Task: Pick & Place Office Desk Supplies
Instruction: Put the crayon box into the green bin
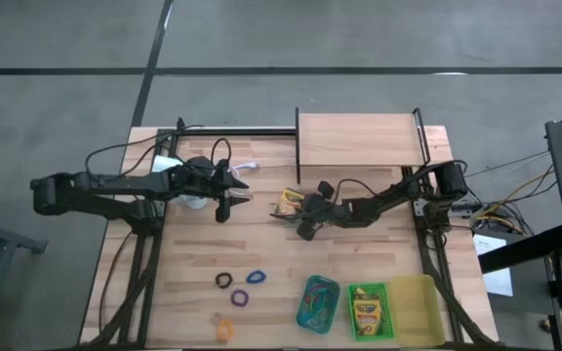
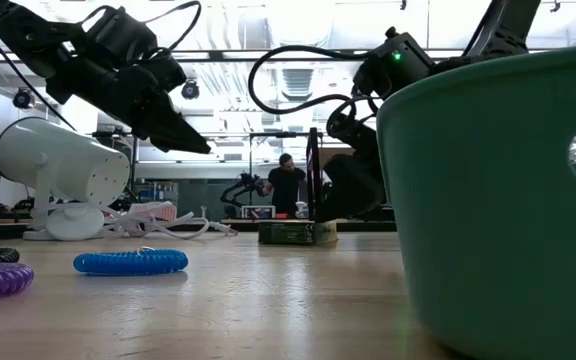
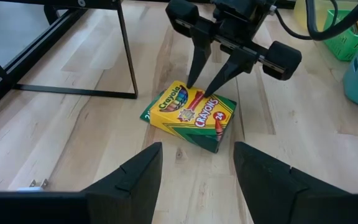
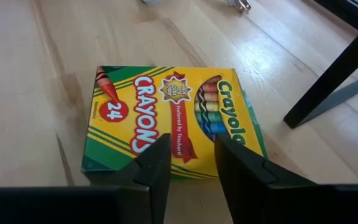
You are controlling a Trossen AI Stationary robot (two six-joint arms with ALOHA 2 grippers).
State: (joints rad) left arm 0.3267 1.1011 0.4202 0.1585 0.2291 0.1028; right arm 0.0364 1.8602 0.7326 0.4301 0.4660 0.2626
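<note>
While my right gripper (image 3: 205, 87) hangs over the crayon box (image 3: 190, 115) mid-table, fingers part open w/ nothing held, I should straddle its edges, then squeeze. Left gripper (image 1: 232, 191) waits open, far left.

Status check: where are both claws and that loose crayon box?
Right claw tips down on the crayon box, fingers apart, no grip yet. Left claw open, hovering beside the lamp. Nothing blocking.

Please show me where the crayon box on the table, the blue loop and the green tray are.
crayon box (image 3: 188, 116): left wrist view, on its yellow front face.
blue loop (image 2: 130, 262): low view, on the middle of its coil.
green tray (image 1: 381, 292): high view, on its far right rim corner.
</note>
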